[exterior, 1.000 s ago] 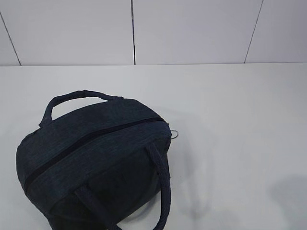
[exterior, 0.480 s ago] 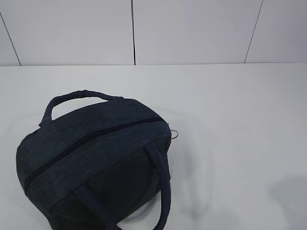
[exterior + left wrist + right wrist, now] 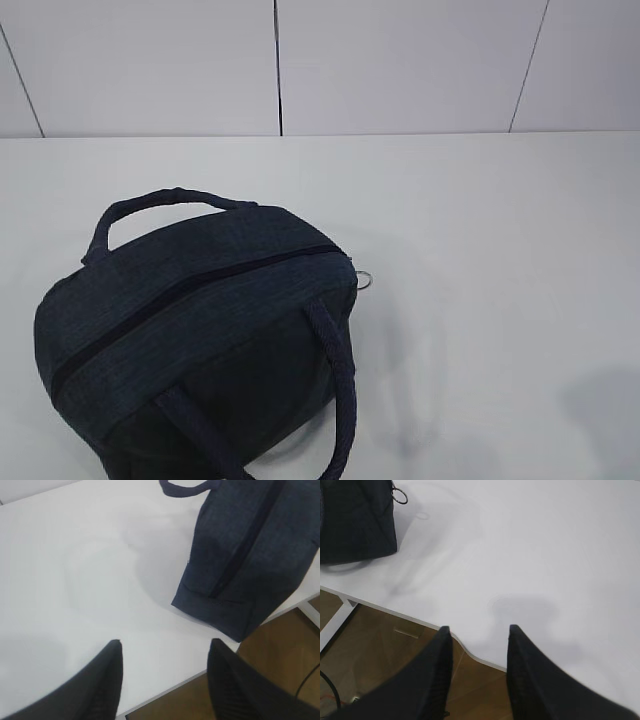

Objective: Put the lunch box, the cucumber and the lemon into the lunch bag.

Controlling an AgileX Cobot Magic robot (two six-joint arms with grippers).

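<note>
The dark navy lunch bag [image 3: 190, 335] lies at the front left of the white table, its zipper [image 3: 190, 285] closed and the metal ring pull [image 3: 367, 280] at its right end. It also shows in the left wrist view [image 3: 250, 555] and in the right wrist view [image 3: 355, 520], with the ring pull [image 3: 399, 496] there too. The lunch box, the cucumber and the lemon are out of view. My left gripper [image 3: 165, 647] is open and empty over the table's front edge. My right gripper [image 3: 479, 632] is open and empty over the front edge. Neither gripper shows in the exterior view.
The white table [image 3: 480, 220] runs back to a white panelled wall [image 3: 400, 60]. Its front edge [image 3: 410, 617] shows in the right wrist view, with brown floor [image 3: 395, 660] and a white table leg [image 3: 335, 622] below it.
</note>
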